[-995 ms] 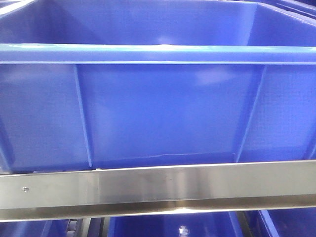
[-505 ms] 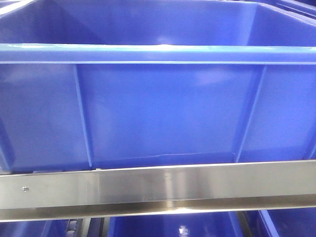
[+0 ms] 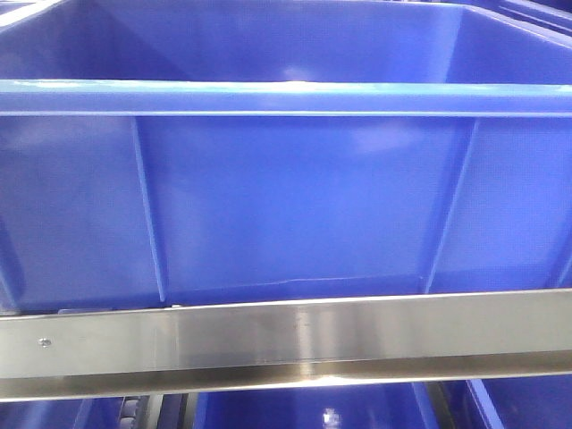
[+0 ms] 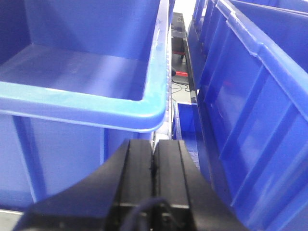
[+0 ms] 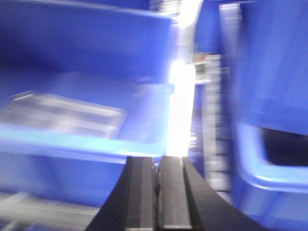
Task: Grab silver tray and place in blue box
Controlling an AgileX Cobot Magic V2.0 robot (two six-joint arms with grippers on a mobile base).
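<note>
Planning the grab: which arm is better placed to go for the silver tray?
Right, probably. Only the right wrist view shows the silver tray, blurred, lying in a crate ahead of the right gripper. The left gripper faces an empty blue box. Both are shut.

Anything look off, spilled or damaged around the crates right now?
Nothing stands out. The blue box sits square on its steel rail, no spills or cracks visible. A silver tray lies flat inside a crate, though the right wrist view is blurred.
</note>
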